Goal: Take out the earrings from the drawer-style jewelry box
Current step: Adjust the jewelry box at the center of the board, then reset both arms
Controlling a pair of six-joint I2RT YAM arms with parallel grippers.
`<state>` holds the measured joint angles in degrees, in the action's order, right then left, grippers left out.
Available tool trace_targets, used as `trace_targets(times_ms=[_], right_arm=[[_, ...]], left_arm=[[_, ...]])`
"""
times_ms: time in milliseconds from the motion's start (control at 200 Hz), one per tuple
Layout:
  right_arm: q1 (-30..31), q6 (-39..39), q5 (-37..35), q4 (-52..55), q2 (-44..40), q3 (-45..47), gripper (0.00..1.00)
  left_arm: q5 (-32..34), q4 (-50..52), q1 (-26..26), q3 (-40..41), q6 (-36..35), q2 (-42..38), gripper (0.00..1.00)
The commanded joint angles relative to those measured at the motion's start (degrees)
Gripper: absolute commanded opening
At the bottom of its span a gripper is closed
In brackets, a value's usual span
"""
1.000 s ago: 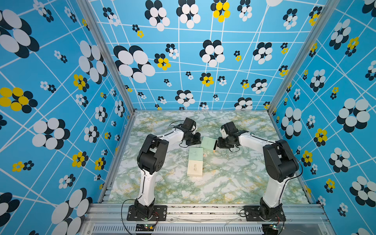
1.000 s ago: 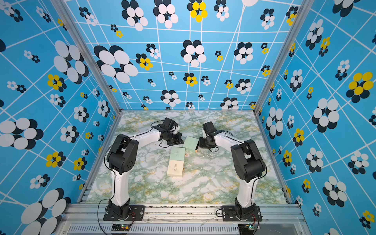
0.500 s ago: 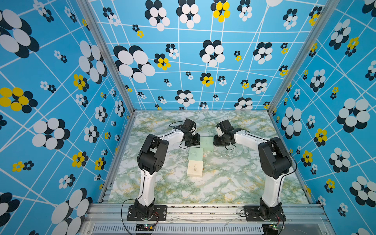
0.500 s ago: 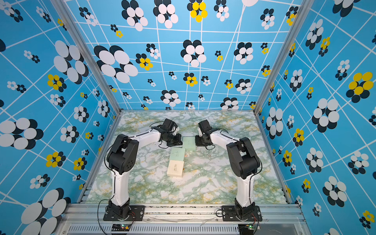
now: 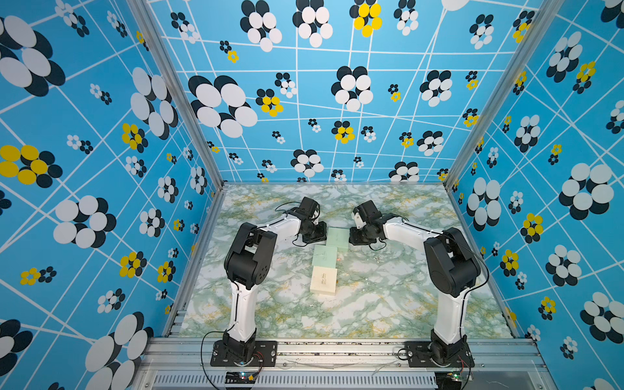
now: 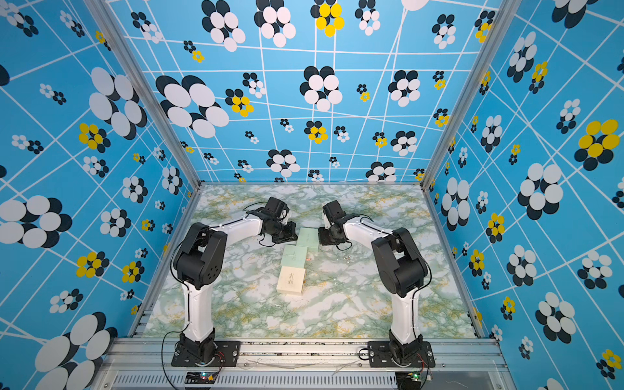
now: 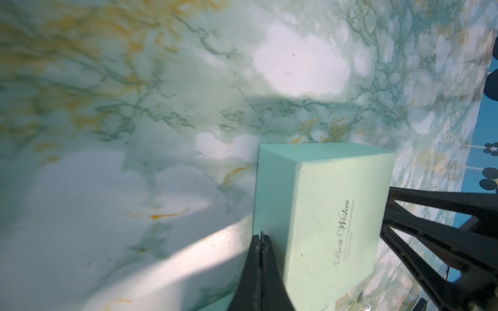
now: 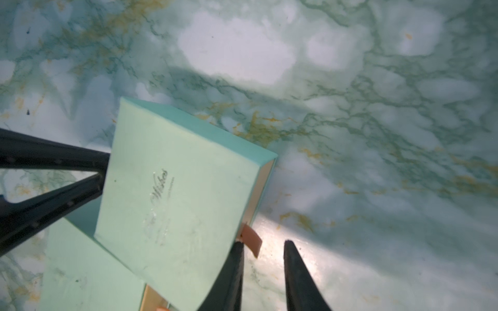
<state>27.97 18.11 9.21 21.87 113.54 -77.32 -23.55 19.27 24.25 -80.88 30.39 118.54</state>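
Grippers flank the far mint box (image 5: 337,238) just below the middle of both top views, on the marbled table (image 5: 388,304). The left gripper (image 5: 320,236) sits at the box's left side. In the left wrist view its fingers (image 7: 260,269) are pressed together with nothing between them, their tips against the box's wall.

The right gripper (image 5: 353,240) sits at the box's right side. In the right wrist view this gripper (image 8: 263,243) has its fingers (image 8: 234,269) apart. The drawer's pink tab (image 8: 251,238) hangs between them, close against one finger and not clamped. The cream drawer (image 8: 262,185) shows in the sleeve's open end, about flush.

Below the far box in the top views lies a second mint box (image 5: 325,255), just beside it, then a cream box (image 5: 323,280).

The earrings (image 5: 376,259) seem to be the tiny silvery glints on the table right of the second mint box, apart from both grippers. They are too small to make out any shape.
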Motion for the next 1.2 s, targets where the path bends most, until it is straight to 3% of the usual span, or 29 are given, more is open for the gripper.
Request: trace_targets(times_ms=[0, 325, 765, 1040, 1164, 1194], right_arm=[[1.43, 0.57, 3.35, -0.58, 0.98, -1.78, 0.29], [2.62, 0.93, 3.99, -1.57, 1.67, -2.31, 0.29], [1.51, -4.81, -12.7, 3.79, -10.7, 2.56, 0.34], [-3.29, -10.17, -18.42, -1.87, -26.48, 14.67, 0.36], [-6.82, -11.58, -20.22, -5.86, -35.59, 21.29, 0.38], [-7.46, -12.0, -20.79, -6.81, -37.61, 22.89, 0.4]], left_arm=[[-0.66, -1.25, 0.1, 1.57, -0.85, -3.57, 0.0], [0.43, -1.59, -0.1, 4.29, -0.86, -5.69, 0.0], [14.36, -2.08, -1.5, 9.83, -2.11, -18.11, 0.05], [22.49, -7.02, -2.23, 17.01, -6.48, -28.53, 0.22], [25.22, -8.69, -2.86, 20.52, -9.12, -33.01, 0.42], [25.85, -8.68, -3.15, 21.12, -9.55, -33.85, 0.52]])
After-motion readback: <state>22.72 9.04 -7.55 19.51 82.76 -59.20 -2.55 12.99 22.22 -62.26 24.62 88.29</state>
